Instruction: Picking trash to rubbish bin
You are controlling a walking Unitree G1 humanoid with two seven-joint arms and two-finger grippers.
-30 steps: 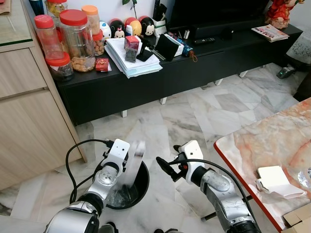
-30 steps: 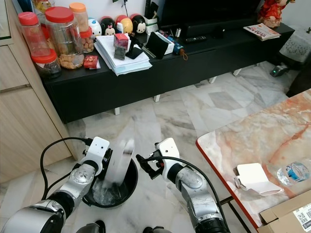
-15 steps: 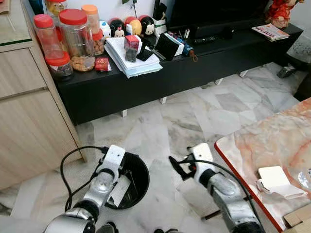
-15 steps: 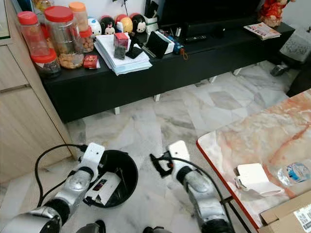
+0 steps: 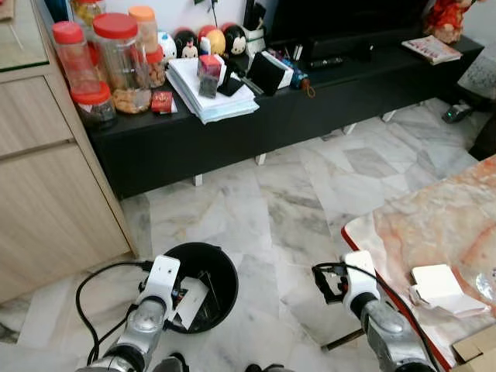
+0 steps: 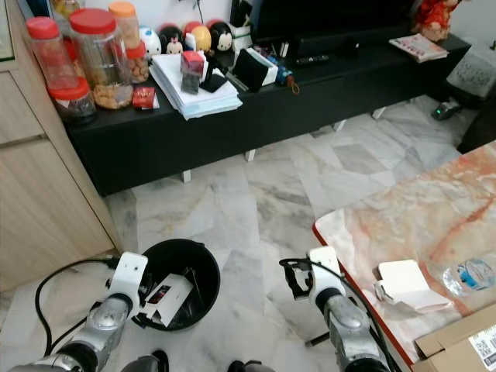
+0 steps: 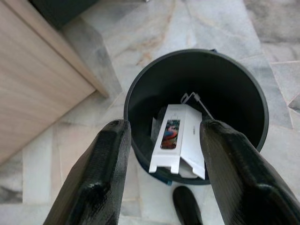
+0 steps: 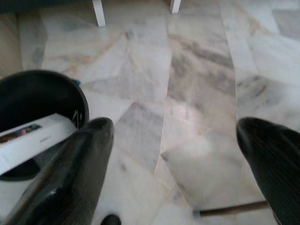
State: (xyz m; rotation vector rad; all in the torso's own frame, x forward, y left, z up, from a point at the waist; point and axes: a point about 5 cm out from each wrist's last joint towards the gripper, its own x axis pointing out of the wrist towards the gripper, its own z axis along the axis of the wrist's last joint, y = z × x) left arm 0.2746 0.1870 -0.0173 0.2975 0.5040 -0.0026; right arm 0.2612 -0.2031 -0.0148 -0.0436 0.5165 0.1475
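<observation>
Leaning on end inside the round black plastic rubbish bin [image 5: 203,267] is a flat white cardboard box with a small colourful print on its face [image 7: 176,140], its upper end propped against the bin's inner wall and some smaller scraps beneath it, so this piece of trash looks delivered. Just beside the bin, on the side nearer the pale wooden cabinet [image 5: 46,186], hovers the left end effector [image 7: 164,183]; the wrist view shows its two thick black fingers [image 7: 101,173] spread wide and released, with nothing between them, looking obliquely down into the bin's mouth. On the bin's other side, a little way off across the grey-veined marble floor [image 5: 310,178], the right end effector [image 5: 329,280] hangs low, close to the red-edged corner of the pinkish marble-patterned surface [image 5: 434,225]; its fingers are likewise parted and empty. That surface carries a folded white paper packet [image 5: 438,287], a clear plastic bottle at the edge [image 6: 469,275] and a brown carton corner [image 6: 457,341], which may be the next trash to collect, though that is only a guess. Beyond the bin, well apart from it, a long black low cabinet [image 5: 256,124] holds red-lidded jars [image 5: 120,62], a stack of white papers [image 5: 209,89] and small figurines. Judging from this, one drop is done and more picking likely remains.
</observation>
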